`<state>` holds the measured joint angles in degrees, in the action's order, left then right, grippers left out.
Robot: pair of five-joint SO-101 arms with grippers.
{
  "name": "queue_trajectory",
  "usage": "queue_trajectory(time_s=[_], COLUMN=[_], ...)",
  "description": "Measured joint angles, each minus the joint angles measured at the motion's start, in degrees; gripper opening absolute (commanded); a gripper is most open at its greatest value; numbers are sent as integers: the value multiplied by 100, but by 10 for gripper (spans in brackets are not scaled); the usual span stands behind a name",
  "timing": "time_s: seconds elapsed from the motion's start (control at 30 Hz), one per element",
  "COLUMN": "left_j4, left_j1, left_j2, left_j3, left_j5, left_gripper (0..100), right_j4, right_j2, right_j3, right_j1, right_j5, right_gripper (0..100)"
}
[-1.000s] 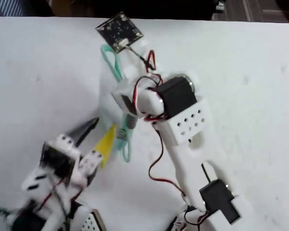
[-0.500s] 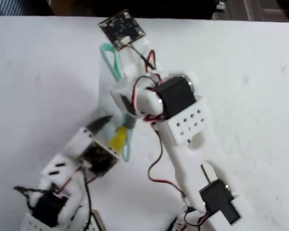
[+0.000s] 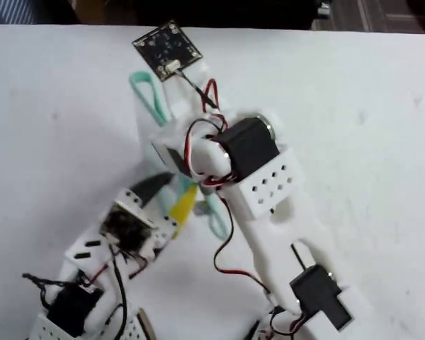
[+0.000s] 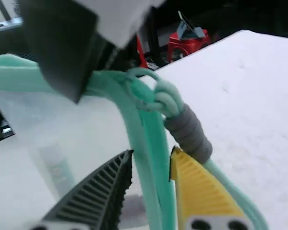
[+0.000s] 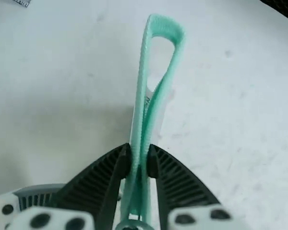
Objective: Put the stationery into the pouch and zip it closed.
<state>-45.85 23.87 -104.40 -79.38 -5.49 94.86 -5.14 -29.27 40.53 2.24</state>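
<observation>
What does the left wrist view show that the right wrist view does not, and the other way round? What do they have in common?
The left wrist view adds the grey zipper pull, just beyond the left gripper, whose black and yellow fingers stand on either side of the mint edge of the pouch. The right wrist view adds the mint loop at the pouch's far end, seen past the right gripper, which is shut on that edge. Both share the pouch, its mint edge and the white table.

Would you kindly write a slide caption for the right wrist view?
Right end effector clamps the mint-green pouch by its edge above the white table.
</observation>
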Motion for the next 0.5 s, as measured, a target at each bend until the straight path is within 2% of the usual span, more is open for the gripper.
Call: queue_trajectory(time_s=[0.17, 0.37, 0.5], left_j4=[466, 466, 466], left_j1=[-255, -308, -712], left_j2=[35, 35, 0], left_j3=[-202, -202, -202], left_j5=[334, 352, 352], left_gripper=[155, 155, 155], right_j4=[-35, -44, -53], right_j2=[0, 0, 9], right_j3=[0, 0, 0], right_j1=[158, 193, 193], right_j5=[-167, -185, -202], right_gripper=[17, 17, 17])
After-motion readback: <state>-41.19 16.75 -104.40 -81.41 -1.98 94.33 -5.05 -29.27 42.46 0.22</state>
